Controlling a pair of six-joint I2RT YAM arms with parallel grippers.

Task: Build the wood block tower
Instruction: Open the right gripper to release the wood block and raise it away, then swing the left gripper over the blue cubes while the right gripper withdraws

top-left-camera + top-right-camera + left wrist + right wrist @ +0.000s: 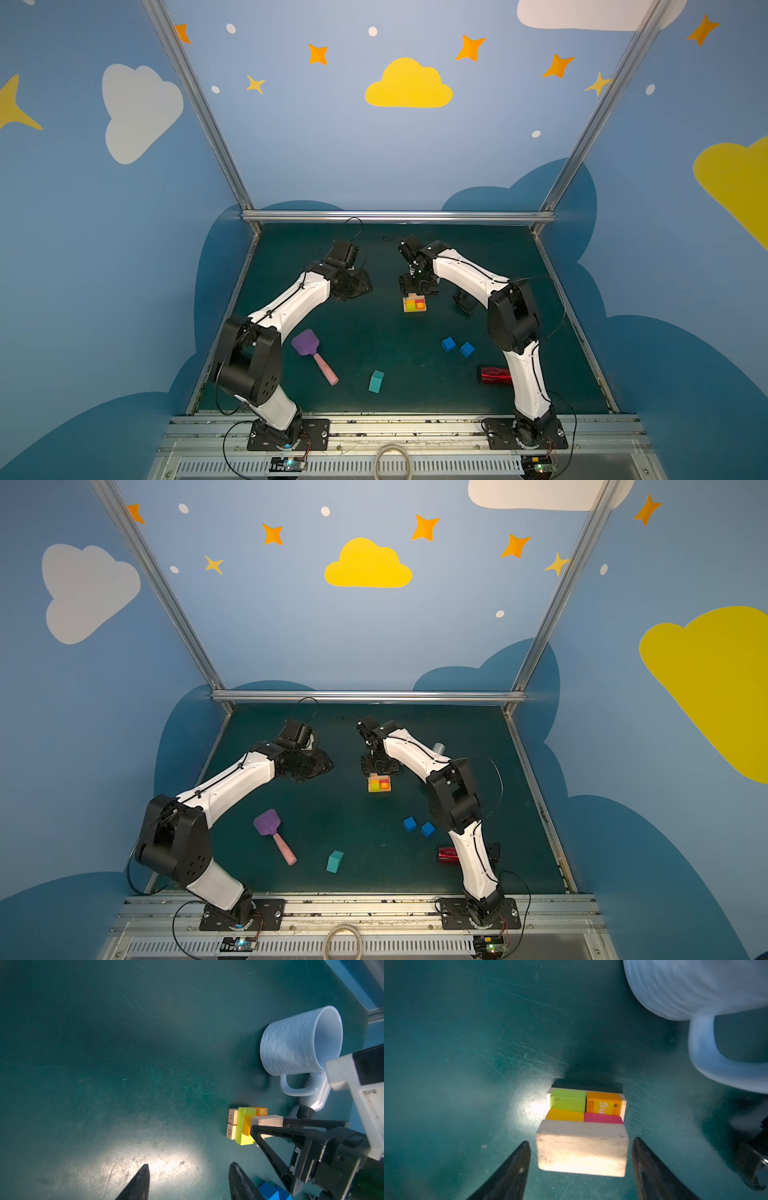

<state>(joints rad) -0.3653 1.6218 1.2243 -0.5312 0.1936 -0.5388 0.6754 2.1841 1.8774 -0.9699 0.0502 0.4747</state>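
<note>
The tower (414,304) stands in the far middle of the worktop (395,361). It has tan bars at the bottom, then a yellow-green bar and an orange bar, then an orange cube and a pink cube. The right claw (581,1140) hangs directly above it. A tan bar (582,1151) lies on the two cubes, and the jaws stand open around it with a clear gap on each side, so the claw does not grip it. The left claw (190,1164) is also open and empty, off to the left of the tower.

Two blue cubes (448,344) and the teal peaked piece (376,381) lie loose on the near part of the worktop, so the task seems a little more than half done.

The main risk is probably the retreat. The fingertips reach down beside the tan bar, and if the claw rises at a slant, one finger can catch the bar's end and pull it off or turn it. In the right wrist view the bar seems to sit toward one edge of the stack, so a small push may tip it. The white mug (299,1043) stands near the tower, and a wide swing of the right arm could knock it against the blocks. The next pieces will also need a level top.
</note>
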